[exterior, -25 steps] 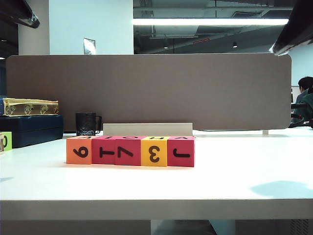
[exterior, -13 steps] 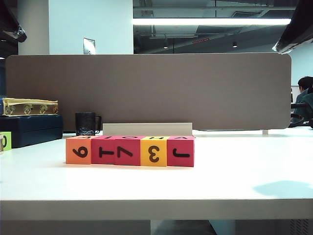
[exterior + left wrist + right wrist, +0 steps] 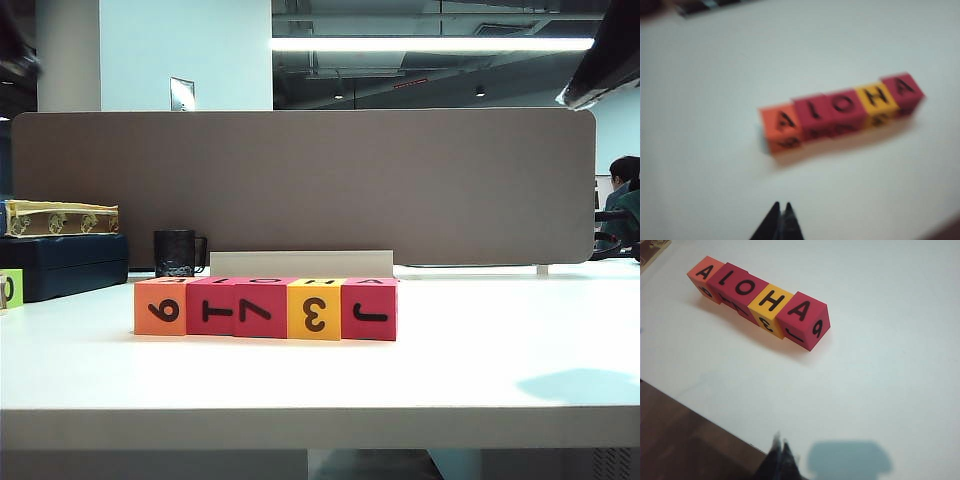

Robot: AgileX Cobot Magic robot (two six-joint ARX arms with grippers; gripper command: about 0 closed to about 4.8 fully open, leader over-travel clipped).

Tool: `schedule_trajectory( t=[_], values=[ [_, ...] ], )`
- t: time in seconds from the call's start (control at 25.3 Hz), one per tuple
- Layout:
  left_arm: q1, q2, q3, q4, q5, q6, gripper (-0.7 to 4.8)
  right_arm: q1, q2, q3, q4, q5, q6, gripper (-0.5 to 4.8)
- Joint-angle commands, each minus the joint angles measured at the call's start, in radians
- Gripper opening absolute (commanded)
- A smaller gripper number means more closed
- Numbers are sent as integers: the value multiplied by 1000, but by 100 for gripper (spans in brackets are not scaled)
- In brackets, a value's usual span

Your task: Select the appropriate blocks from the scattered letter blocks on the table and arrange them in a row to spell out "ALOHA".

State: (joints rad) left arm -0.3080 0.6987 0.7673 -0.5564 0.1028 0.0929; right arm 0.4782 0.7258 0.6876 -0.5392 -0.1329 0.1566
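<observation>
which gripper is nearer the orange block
Left. The left gripper, shut, hangs high over the table on the orange block's side; the right gripper, shut, sits off the row's far end, past the end red block.

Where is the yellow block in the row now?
In the exterior view the yellow block is fourth from the left in the row, between two pink-red blocks, left of centre on the table.

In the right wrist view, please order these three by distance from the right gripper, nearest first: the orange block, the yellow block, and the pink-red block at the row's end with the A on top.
From the right gripper, jaws shut, hovering over the table's front edge:
1. Pink-red A block, the row's near end.
2. Yellow block, next to it in the row.
3. Orange block, the far end.
</observation>
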Motion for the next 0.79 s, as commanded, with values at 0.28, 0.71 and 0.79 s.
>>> schedule_trajectory(
  t=[0.28,0.71,0.79],
  values=[
    [246,-383,-505,754,-72,-38,-5,1,-1,1,17,1,0,-3],
    [304,-688,-761,538,51,-91,-5,1,-2,1,17,1,0,-3],
    [304,-696,-761,515,54,-91,-5,1,-2,1,17,1,0,-3]
  ],
)
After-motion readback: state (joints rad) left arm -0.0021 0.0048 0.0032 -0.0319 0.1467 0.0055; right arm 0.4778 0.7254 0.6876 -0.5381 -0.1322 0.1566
